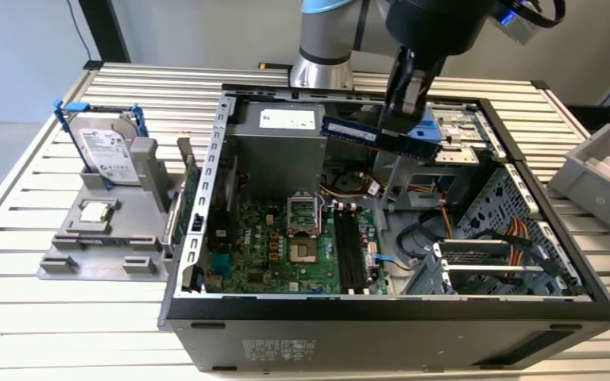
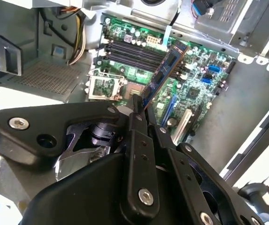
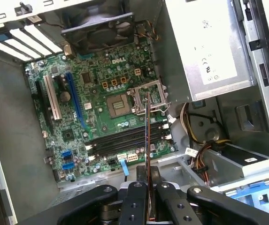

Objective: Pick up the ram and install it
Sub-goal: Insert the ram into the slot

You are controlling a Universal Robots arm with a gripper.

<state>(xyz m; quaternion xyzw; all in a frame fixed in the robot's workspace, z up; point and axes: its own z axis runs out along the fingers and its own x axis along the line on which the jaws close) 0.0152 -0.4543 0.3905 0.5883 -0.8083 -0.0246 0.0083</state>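
1. Broadly, a slatted desk (image 1: pixel 29 333) carries an open computer case (image 1: pixel 390 313), whose walls rim the whole interior.
2. Inside the case, a grey power supply (image 1: pixel 283 155) stands against the far wall and the green motherboard (image 1: pixel 273 246) covers the floor. A drive cage (image 1: pixel 496 262) and cable bundles crowd the side on the exterior view's right.
3. Outside the case, on the exterior view's left, a hard drive (image 1: pixel 104 143) in a blue frame stands upright on a grey stand (image 1: pixel 93 238).
4. Open air lies above the motherboard, and its long black memory slots (image 1: pixel 349 254) sit in plain sight.
5. Above the case's open top, near the power supply, the pincer (image 1: pixel 403 119) is clamped tight on the ram (image 1: pixel 353 131).
6. Slim and dark blue, the ram hangs clear of the motherboard. It is razor-thin edge-on in the first wrist view (image 3: pixel 147 136), and its flat face sticks out past the fingertips in the second wrist view (image 2: pixel 165 72).
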